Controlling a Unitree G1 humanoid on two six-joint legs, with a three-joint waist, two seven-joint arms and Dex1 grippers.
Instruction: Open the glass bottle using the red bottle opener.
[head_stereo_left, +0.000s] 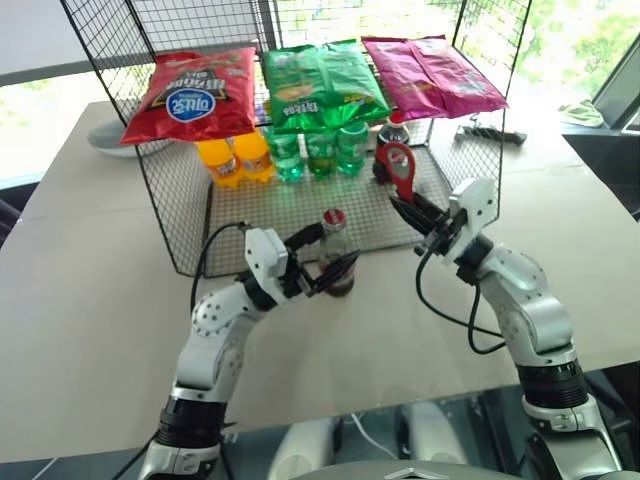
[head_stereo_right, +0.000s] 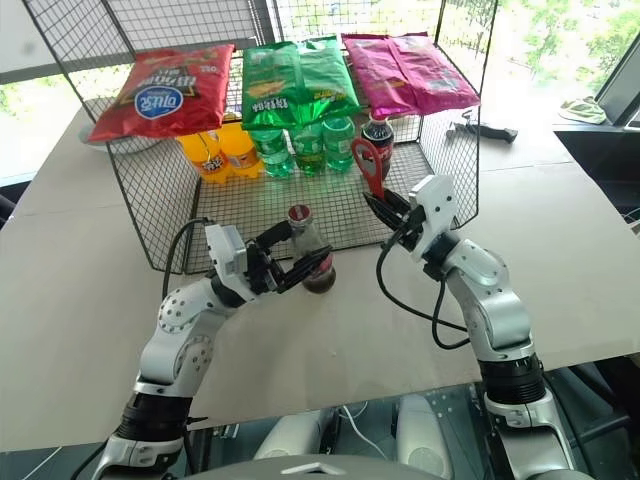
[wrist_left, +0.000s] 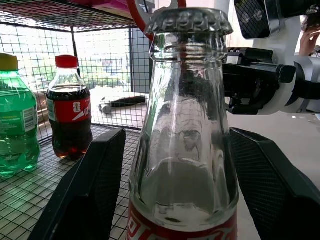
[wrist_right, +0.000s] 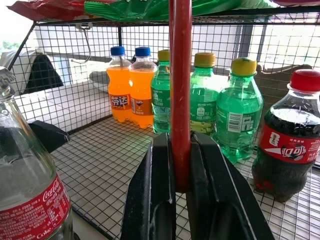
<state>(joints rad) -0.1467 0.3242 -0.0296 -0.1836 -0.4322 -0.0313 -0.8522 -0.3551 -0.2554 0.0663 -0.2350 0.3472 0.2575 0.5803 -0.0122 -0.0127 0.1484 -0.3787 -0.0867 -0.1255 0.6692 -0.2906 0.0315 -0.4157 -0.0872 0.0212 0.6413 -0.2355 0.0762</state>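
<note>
Just in front of the wire rack (head_stereo_left: 180, 200), R gripper (head_stereo_left: 408, 212) is clamped tight on the handle of the red bottle opener (head_stereo_left: 398, 166), ring head pointing up. Below and to its left, L gripper (head_stereo_left: 326, 260) sits w/ one finger on each side of the glass bottle (head_stereo_left: 335, 250); fingers (wrist_left: 90, 185) close beside the glass, contact can't be told. Bottle stands upright on the table (head_stereo_left: 90, 300) at the rack's front edge, metal cap (wrist_left: 189, 22) still on. Inside rack: orange, green bottles (wrist_right: 239, 110), plastic cola bottle (wrist_right: 290, 135). Chip bags (head_stereo_left: 190, 95) lie on top.
</note>
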